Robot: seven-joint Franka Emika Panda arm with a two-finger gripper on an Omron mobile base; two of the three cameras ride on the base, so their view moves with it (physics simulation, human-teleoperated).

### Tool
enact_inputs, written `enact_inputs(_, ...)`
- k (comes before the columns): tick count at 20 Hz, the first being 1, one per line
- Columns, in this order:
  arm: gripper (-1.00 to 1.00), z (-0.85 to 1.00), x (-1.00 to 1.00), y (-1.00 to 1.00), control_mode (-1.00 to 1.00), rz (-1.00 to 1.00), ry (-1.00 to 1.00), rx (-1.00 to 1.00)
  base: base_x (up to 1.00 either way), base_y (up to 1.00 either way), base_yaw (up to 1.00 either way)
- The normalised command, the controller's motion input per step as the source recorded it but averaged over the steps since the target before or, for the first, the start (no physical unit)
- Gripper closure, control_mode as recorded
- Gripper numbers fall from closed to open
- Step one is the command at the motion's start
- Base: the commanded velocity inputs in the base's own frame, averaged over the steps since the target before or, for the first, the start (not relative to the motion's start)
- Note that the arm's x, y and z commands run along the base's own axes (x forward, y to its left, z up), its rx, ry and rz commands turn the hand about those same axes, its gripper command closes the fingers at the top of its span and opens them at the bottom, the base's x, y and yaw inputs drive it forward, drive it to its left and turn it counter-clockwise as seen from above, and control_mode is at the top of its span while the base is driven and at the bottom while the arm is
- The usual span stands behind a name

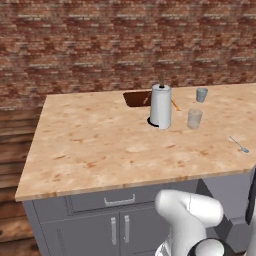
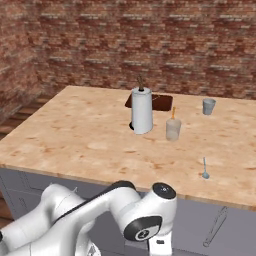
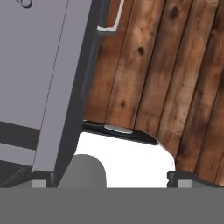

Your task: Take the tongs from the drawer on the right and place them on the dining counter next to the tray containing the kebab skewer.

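jaws: spread wide, empty, gripper (image 3: 107, 183) low by grey cabinet (image 3: 39, 78) | tongs (image 2: 215, 227) in open drawer (image 2: 200, 225) | tray (image 1: 137, 98) behind paper-towel roll (image 1: 160, 106) on dining counter (image 1: 100, 145)

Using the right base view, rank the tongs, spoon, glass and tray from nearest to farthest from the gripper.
1. tongs, in the drawer, lower right.
2. spoon, near edge of the counter.
3. glass, mid-counter.
4. tray, far side.
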Motion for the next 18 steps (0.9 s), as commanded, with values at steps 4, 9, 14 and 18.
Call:
enact_inputs(4,-1.00,-0.12,0.43,-0.02,-1.00,0.04,-0.02,0.00,0.00,0.00,0.00)
enact_inputs(9,-1.00,-0.31,0.19,-0.06,-1.00,0.05,-0.06,0.00,0.00,0.00,0.00)
enact_inputs(14,-1.00,-0.38,0.11,-0.10,-1.00,0.05,-0.07,0.00,0.00,0.00,0.00)
enact_inputs(18,-1.00,-0.32,0.19,-0.16,-1.00,0.04,-0.10,0.00,0.00,0.00,0.00)
